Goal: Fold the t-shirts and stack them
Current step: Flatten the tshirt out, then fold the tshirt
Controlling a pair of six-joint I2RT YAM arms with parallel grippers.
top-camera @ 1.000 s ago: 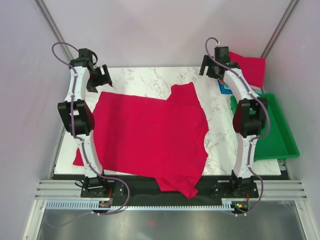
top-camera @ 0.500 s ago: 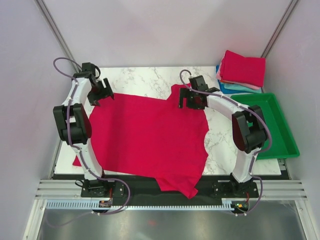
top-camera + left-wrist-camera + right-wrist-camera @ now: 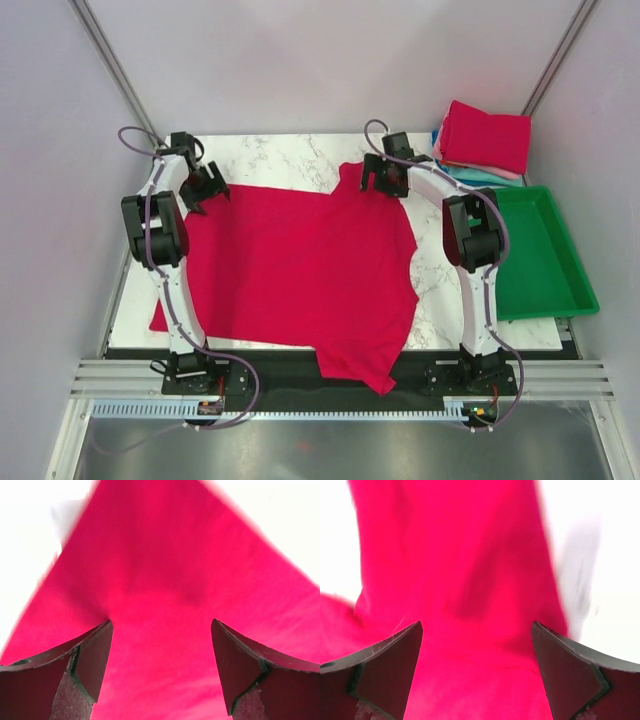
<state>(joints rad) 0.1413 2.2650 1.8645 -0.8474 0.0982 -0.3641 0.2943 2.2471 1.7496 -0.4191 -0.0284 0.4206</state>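
Since a second ago: right gripper (image 3: 477,625) swung in from beside the folded stack (image 3: 487,140) to the far sleeve; left gripper (image 3: 161,627) eased down and inward toward the far left corner.

Flat across the marble table (image 3: 290,150), the crimson t-shirt (image 3: 300,260): hem to the left, collar to the right, long axis running left to right, near sleeve hanging over the front edge.

Both sets of jaws spread wide, cloth directly below the fingers, nothing pinched.

Left gripper over the far hem corner, right over the far sleeve, so the far edge directly under both tools, one end apiece. Likely next: press on that edge and slide the whole shirt away from the bases, jaws still open.

Further out, at the far right corner, the stack, crimson on top with pink and teal edges showing beneath; just nearer, along the right side, a green tray (image 3: 560,270).
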